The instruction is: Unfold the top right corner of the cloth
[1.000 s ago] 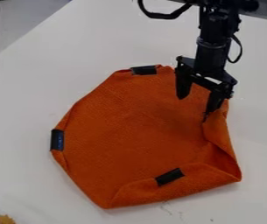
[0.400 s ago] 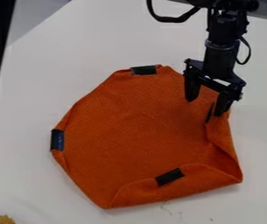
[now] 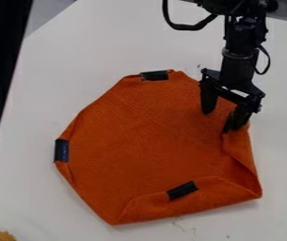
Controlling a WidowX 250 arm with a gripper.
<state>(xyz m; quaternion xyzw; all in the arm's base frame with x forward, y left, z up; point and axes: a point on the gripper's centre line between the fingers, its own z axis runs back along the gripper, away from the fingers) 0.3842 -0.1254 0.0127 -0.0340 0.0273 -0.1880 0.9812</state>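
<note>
item 1: end effector [image 3: 217, 122], black, two fingers, hanging down over the cloth's upper right part. fingers parted moderately; no cloth seen clamped between them. the finger at the right of the view meets the top of the folded flap [image 3: 238, 145]; whether it presses or merely touches, cannot tell.

item 2: cloth [image 3: 152, 136], orange, on the desk [image 3: 51, 89], centre of the view. flap turned inward along the right side; another fold along the bottom. upper right corner partly behind the end effector, apparently not yet opened out.

item 3: recent change. the end effector is further right and slightly lower than in the earlier frames, its fingers a little nearer each other. the cloth's right side and lower right tip are shifted slightly the same way. likely meaning: the flap is being nudged or approached for a grasp; the unfolding itself looks barely begun.

item 4: markings. dark patches at the cloth's top [image 3: 155, 75], left [image 3: 61, 150] and bottom [image 3: 182, 190].

item 5: edges and room. pale desk extends above and right of the cloth, a plausible way to draw the corner outward. desk edge slants across the upper left; a dark upright [image 3: 2, 70] stands at the left, well apart from the work.
</note>
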